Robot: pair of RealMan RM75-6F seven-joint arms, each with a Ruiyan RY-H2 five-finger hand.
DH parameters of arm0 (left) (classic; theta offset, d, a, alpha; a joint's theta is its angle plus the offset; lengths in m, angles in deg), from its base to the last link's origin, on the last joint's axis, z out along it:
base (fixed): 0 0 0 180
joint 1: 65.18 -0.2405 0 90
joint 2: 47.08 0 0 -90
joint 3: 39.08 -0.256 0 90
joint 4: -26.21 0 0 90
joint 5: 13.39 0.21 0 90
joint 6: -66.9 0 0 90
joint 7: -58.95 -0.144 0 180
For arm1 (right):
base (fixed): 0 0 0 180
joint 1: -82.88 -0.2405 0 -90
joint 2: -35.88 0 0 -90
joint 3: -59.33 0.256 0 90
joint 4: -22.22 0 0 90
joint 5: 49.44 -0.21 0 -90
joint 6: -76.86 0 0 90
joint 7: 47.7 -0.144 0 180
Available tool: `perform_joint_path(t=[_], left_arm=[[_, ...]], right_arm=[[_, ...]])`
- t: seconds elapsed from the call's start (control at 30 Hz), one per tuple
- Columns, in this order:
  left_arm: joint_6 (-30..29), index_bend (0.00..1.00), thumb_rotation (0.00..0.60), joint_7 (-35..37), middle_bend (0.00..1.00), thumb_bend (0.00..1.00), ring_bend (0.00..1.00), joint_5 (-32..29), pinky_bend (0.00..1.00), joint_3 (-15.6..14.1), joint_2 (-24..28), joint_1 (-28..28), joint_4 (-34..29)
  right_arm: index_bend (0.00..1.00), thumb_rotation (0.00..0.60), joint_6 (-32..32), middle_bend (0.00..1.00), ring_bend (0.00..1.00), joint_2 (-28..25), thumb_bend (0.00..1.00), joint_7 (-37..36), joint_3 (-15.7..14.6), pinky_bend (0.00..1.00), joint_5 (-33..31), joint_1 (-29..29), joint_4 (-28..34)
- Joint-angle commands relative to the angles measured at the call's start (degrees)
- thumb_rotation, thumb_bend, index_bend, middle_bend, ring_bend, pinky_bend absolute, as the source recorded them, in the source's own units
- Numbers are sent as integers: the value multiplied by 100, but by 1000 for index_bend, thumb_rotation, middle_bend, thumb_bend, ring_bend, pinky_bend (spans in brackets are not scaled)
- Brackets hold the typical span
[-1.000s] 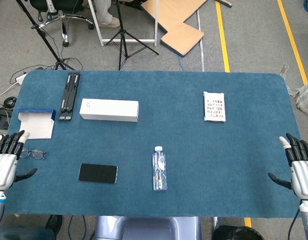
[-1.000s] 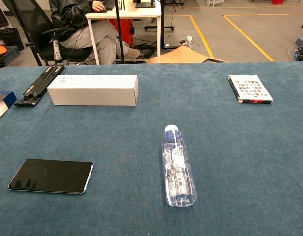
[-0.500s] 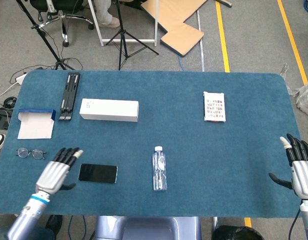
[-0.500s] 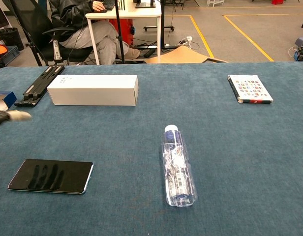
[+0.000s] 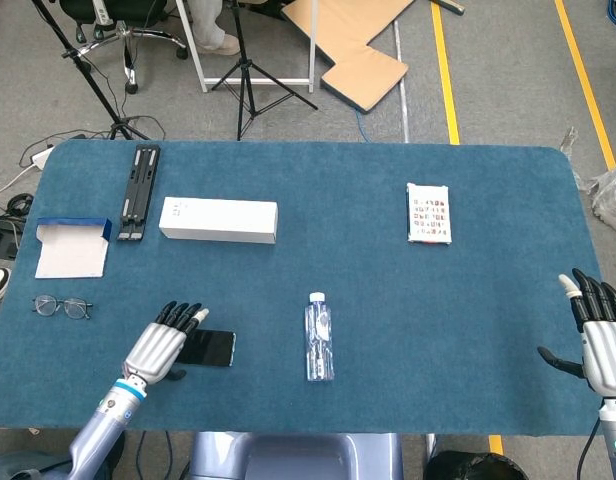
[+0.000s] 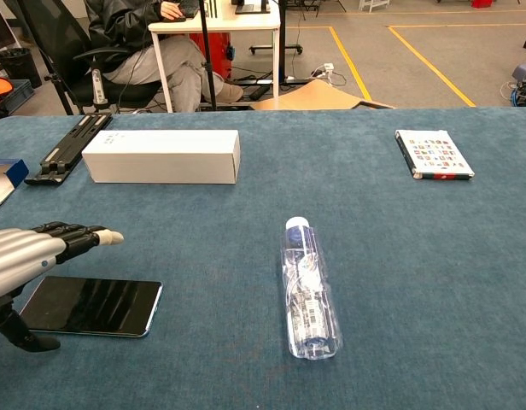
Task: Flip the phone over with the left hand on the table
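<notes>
The black phone point(image 5: 210, 348) point(image 6: 96, 305) lies flat on the blue table, screen dark, near the front left. My left hand point(image 5: 164, 344) point(image 6: 24, 256) hovers over its left end with fingers stretched out and close together, holding nothing; whether it touches the phone cannot be told. My right hand point(image 5: 600, 335) stays open at the table's right edge, far from the phone, and shows only in the head view.
A clear plastic bottle point(image 5: 319, 336) point(image 6: 309, 290) lies right of the phone. A white box point(image 5: 218, 219), a black stand point(image 5: 138, 190), an open blue carton point(image 5: 73, 246) and glasses point(image 5: 62, 306) sit at the left. A card pack point(image 5: 429, 213) lies at the right.
My left hand has moved right from the table's left edge to above the phone's left end. The phone and my right hand have not moved.
</notes>
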Motion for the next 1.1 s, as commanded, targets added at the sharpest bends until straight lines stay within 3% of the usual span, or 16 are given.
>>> perform_joint_path(t=[0.03, 0.63, 0.87, 1.1], left_arm=[[45, 0, 600, -37, 0, 115, 0, -49, 0, 22, -54, 36, 40], [160, 0, 600, -91, 0, 167, 0, -240, 0, 83, -278, 172, 286], [230, 16, 600, -9, 6, 372, 24, -248, 42, 37, -268, 205, 337], [283, 150, 600, 72, 110, 778, 137, -161, 113, -70, -156, 224, 260]], right_arm=[[0, 600, 9, 0, 0, 4, 0, 0, 0, 0, -9, -2, -7], [0, 600, 52, 0, 0, 18, 0, -7, -1, 0, -34, -17, -37], [0, 600, 71, 0, 0, 24, 0, 1, -8, 0, -31, -26, -38], [0, 600, 94, 0, 0, 26, 0, -23, -14, 0, -39, -30, -40]])
